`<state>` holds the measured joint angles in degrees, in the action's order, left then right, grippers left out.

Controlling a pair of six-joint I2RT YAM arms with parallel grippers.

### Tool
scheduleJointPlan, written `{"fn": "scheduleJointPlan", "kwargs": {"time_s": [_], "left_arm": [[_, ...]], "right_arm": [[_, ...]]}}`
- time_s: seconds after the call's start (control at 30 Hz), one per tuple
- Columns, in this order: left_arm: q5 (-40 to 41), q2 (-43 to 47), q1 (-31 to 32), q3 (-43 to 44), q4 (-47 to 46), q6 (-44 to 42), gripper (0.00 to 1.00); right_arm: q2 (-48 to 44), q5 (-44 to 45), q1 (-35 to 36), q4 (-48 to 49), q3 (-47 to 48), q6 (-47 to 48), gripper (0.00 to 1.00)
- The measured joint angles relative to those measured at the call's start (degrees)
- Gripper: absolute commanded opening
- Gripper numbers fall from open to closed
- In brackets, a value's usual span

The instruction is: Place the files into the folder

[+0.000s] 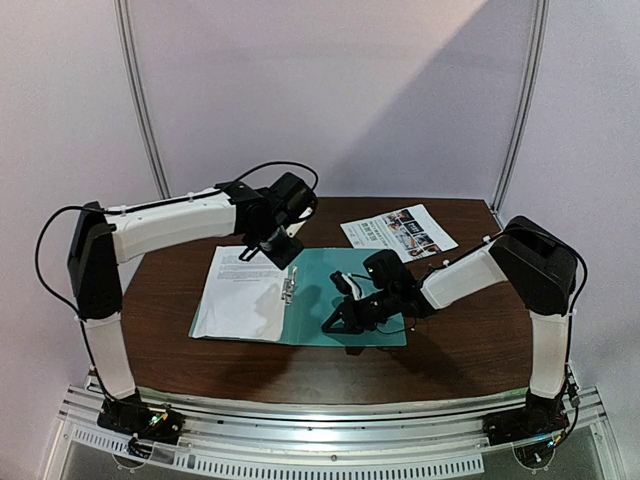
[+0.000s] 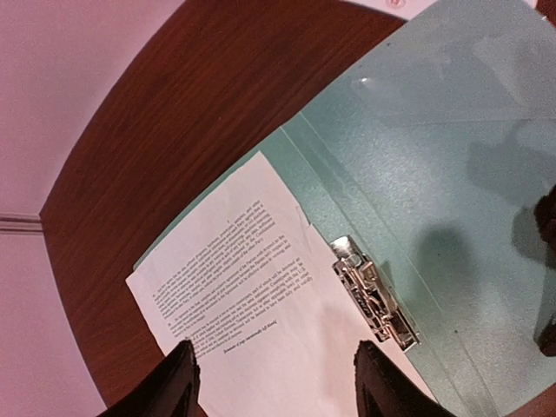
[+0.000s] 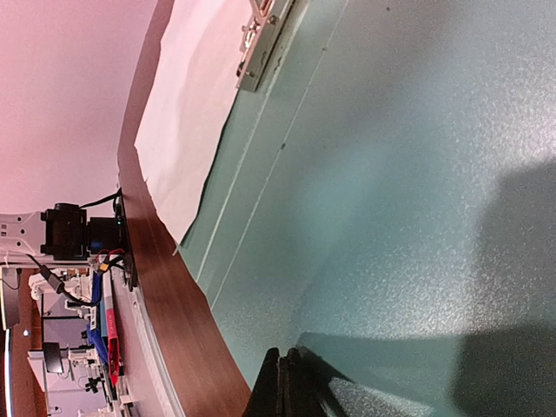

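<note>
Arms match: left arm (image 1: 170,222) and right arm (image 1: 455,278) are white link shells with chunky black joint housings and black wrists. A thin black cable (image 1: 45,260) loops off each shoulder (left has a second loop over its wrist). Black base blocks (image 1: 135,415). Fingers on left gripper (image 2: 274,352) and right gripper (image 3: 284,358): plain matte black.

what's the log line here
folder open; text sheet on its left side; photo sheet outside; left jaws open over text sheet; right jaws shut
</note>
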<state>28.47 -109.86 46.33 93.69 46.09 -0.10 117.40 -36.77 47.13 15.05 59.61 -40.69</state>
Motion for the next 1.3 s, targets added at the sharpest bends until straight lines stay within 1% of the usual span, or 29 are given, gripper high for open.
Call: {"fn": "scheduleJointPlan", "kwargs": {"time_s": [0.07,0.17,0.27,0.37,0.43,0.53,0.63,0.8,1.03,1.3], "left_arm": [[-2.05,2.56,-0.20,-2.21,-1.57,-0.85,0.57],[-5.73,5.51,-0.68,-5.86,-5.11,-2.62,0.56],[-10.16,6.64,-1.66,-8.63,-8.04,-4.22,0.56],[-14.99,6.25,-3.58,-9.03,-9.49,-4.68,0.55],[-18.91,5.86,-5.40,-9.01,-10.69,-4.52,0.51],[-22.43,5.09,-8.17,-9.01,-11.61,-4.13,0.41],[-26.88,3.61,-10.47,-9.01,-12.41,-3.78,0.40],[-33.09,1.33,-12.15,-9.01,-12.98,-3.74,0.37],[-39.71,-0.48,-12.83,-9.01,-14.21,-3.76,0.34],[-41.86,-2.67,-13.20,-8.98,-14.73,-4.28,0.26]], "right_arm": [[0.00,0.20,0.11,-1.16,0.63,0.26,0.00],[0.00,0.37,0.20,-2.43,1.22,0.55,0.00],[0.00,0.46,0.24,-3.30,1.70,0.70,0.00],[0.00,0.48,0.26,-3.76,1.95,0.72,0.00],[0.00,0.48,0.28,-3.93,2.03,0.72,0.00],[0.00,0.48,0.28,-4.24,2.25,0.76,0.00],[0.00,0.46,0.35,-4.52,2.51,0.79,0.00],[0.17,0.48,0.50,-5.20,3.28,0.76,0.00],[1.38,0.42,0.50,-5.55,5.09,0.76,0.00],[2.71,0.24,0.50,-5.60,6.95,0.70,0.00]]}}
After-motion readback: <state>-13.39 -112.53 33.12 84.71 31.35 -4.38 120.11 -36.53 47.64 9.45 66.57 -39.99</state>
